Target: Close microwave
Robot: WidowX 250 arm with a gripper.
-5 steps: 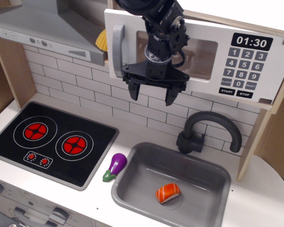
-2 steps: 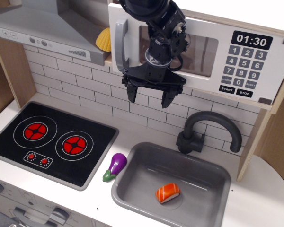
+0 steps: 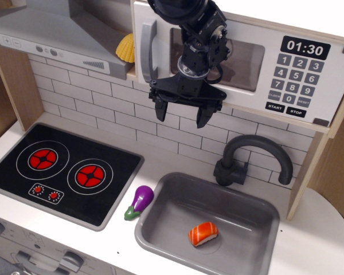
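Note:
The white toy microwave [image 3: 309,97] hangs at the upper right, with a black keypad and a 01:30 display. Its wide door [image 3: 246,57] with a clear window lies nearly flush with the body. The grey vertical bar handle [image 3: 147,51] is at the door's left edge. My gripper [image 3: 182,116] hangs in front of the door's lower edge, fingers pointing down, open and empty. The arm hides the middle of the door window.
A grey range hood [image 3: 51,34] is at the upper left, with a yellow shell-shaped toy [image 3: 125,47] beside it. Below are a black stove [image 3: 63,172], a purple eggplant [image 3: 140,201], a grey sink [image 3: 258,212] holding a salmon sushi piece [image 3: 203,233], and a black faucet [image 3: 249,157].
The microwave door has swung from ajar to nearly flush with the body. My gripper moved slightly back with it and stays open.

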